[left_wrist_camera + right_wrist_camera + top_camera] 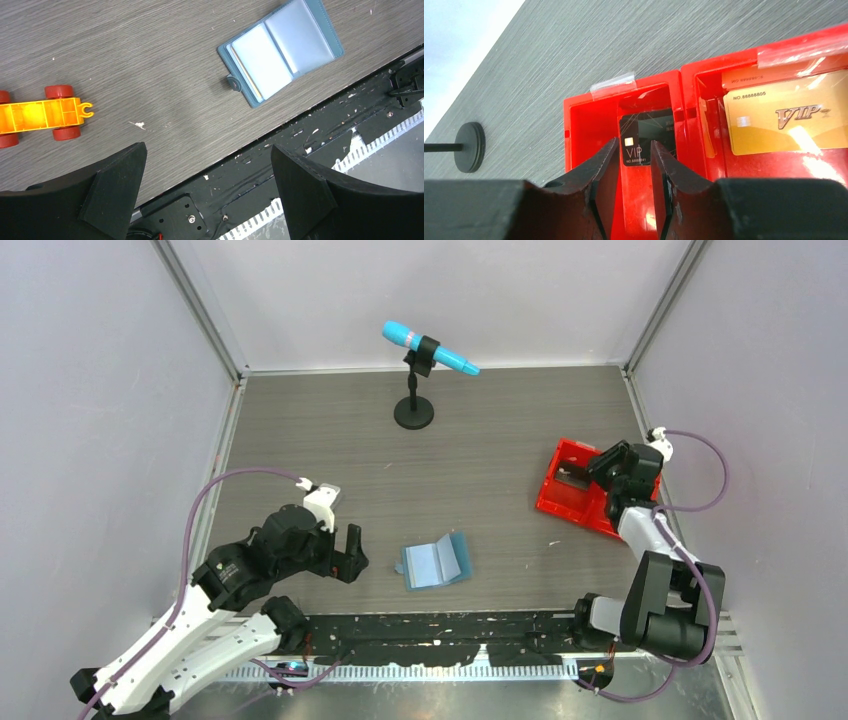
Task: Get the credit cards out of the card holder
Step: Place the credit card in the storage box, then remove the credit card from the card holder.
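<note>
We see blue microphone [430,349] tilted in clip on black stand [414,412], round base on grey wood-grain table [300,430]. We note red two-compartment bin [548,502] well right of stand, closer to near edge, clear tape on rim. We spot orange toy chassis [37,114], red wheels, on table; its place relative to stand unclear.
</note>
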`<action>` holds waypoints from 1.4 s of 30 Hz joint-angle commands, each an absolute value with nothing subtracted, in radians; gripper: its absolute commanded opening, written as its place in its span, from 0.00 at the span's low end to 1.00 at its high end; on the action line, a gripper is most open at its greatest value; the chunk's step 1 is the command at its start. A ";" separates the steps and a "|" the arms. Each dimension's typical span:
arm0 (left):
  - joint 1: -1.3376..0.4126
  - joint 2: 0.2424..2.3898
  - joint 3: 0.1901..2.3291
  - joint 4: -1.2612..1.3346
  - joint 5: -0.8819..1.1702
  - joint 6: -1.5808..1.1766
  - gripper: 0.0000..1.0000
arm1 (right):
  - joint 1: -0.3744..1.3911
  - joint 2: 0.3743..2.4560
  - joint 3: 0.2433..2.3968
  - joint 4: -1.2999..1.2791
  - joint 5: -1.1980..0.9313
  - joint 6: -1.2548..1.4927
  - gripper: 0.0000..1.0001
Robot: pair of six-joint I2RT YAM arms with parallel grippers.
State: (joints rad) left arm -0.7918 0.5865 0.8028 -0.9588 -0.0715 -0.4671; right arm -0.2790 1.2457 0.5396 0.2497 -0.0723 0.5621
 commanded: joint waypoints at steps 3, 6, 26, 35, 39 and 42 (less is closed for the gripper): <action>-0.792 0.587 0.833 -0.957 -0.095 -0.474 0.99 | -0.283 1.169 0.645 0.110 -0.058 0.521 0.37; -0.793 0.594 0.832 -0.951 -0.098 -0.486 0.99 | -0.274 1.123 0.665 0.067 -0.102 0.529 0.37; -0.792 0.749 0.546 -0.615 -0.160 -0.793 0.92 | 0.363 0.855 0.504 -0.105 -0.110 0.552 0.40; -0.730 0.817 0.444 -0.480 -0.119 -0.818 0.89 | 0.524 0.782 0.445 -0.143 -0.084 0.575 0.40; -0.687 0.819 0.399 -0.425 -0.063 -0.812 0.88 | 0.545 0.769 0.450 -0.152 -0.075 0.579 0.40; -0.659 0.818 0.367 -0.378 -0.022 -0.807 0.88 | 0.562 0.775 0.458 -0.154 -0.067 0.585 0.40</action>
State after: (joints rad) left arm -0.6899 0.8207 0.3969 -0.4961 -0.0875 -0.8055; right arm 0.5423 0.7834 0.4416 -0.1604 -0.0998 0.5644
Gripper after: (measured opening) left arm 0.881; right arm 0.403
